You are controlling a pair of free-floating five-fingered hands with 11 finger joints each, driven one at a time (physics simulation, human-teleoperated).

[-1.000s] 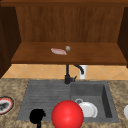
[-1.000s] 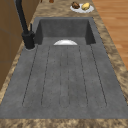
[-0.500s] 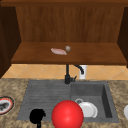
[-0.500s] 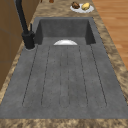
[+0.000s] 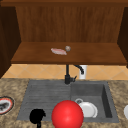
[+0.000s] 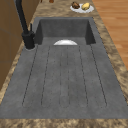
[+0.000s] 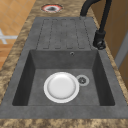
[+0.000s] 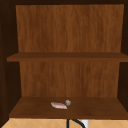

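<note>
Granite counter and grey sink (image 5: 45,92) fill my front view, my left hand (image 5: 37,116) hovering at seven o'clock, grip unreadable, nearest the red ball (image 5: 67,114), white plate (image 7: 61,87) in the basin.

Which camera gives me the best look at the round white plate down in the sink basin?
The right side view: the round white plate lies whole and unobstructed on the basin floor beside the drain. The front view shows it partly behind the red ball; the left side view shows just its far rim.
</note>
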